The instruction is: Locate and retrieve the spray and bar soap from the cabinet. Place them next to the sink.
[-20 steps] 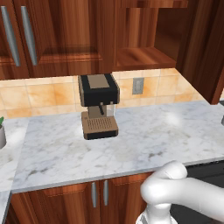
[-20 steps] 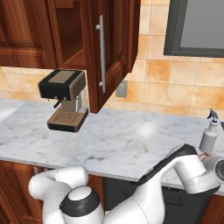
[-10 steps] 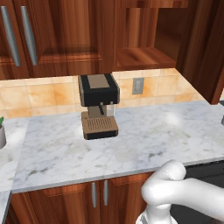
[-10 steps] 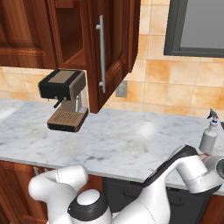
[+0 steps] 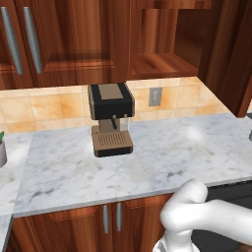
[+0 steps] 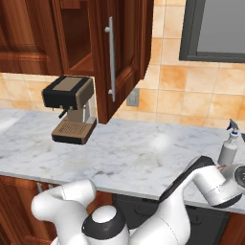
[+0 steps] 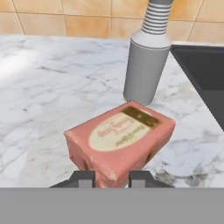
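Note:
The pinkish bar soap [image 7: 122,135], with a pale oval label on top, sits between my fingertips just above the marble counter [image 7: 48,92]. My gripper [image 7: 111,178] is shut on its near end. Right behind it the grey-white spray [image 7: 146,65] stands upright at the edge of the dark sink [image 7: 201,74]. From the right base camera the spray [image 6: 229,147] shows its blue-tipped nozzle, and my wrist hangs low in front of it, hiding the fingers. The reddish-brown cabinet [image 5: 157,44] stands open with a bare wooden shelf [image 5: 157,64].
A coffee machine [image 5: 111,118] stands on the counter under the cabinet, with a grey wall socket [image 5: 155,96] beside it. The open cabinet door [image 6: 119,57] juts out over the counter. A small pot [image 5: 2,150] sits at the far left.
The arm's lower joints have turned a little. The hand stays low by the spray, and nothing on the counter has moved.

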Robot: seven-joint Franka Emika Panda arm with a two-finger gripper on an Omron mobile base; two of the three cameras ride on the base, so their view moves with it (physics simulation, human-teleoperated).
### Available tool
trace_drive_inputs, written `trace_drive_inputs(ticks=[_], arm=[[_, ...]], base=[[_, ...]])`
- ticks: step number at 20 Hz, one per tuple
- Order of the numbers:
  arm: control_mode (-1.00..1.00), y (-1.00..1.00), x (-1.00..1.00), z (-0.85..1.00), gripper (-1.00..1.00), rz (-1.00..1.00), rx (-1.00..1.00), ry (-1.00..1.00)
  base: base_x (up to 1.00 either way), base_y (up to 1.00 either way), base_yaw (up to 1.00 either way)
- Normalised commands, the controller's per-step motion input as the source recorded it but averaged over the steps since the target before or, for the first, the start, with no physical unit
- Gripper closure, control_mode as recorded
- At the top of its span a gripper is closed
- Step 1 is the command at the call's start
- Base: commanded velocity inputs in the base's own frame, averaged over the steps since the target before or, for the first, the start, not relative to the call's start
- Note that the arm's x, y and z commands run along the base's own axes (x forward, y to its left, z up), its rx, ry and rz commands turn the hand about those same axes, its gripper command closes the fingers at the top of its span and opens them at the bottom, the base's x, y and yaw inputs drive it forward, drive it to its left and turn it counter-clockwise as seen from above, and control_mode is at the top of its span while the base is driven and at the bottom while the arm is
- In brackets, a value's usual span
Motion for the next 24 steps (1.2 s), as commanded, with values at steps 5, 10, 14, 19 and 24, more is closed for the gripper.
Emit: trace_drive_inputs(ticks=[5,10,14,19,24], arm=[[-1.0,-0.14,0.17,-0.11,1.0,0.0,0.0,0.01],[-1.0,-0.16,0.21,-0.15,1.0,0.0,0.0,0.01],[-1.0,-0.17,0.12,-0.21,1.0,0.0,0.0,0.0],[-1.0,-0.21,0.09,-0.25,1.0,0.0,0.0,0.0],[-1.0,-0.17,0.11,-0.28,1.0,0.0,0.0,0.0]], base=[[0.0,0.0,0.0],[0.0,0.0,0.0],[0.0,0.0,0.0],[0.0,0.0,0.0],[0.0,0.0,0.0]])
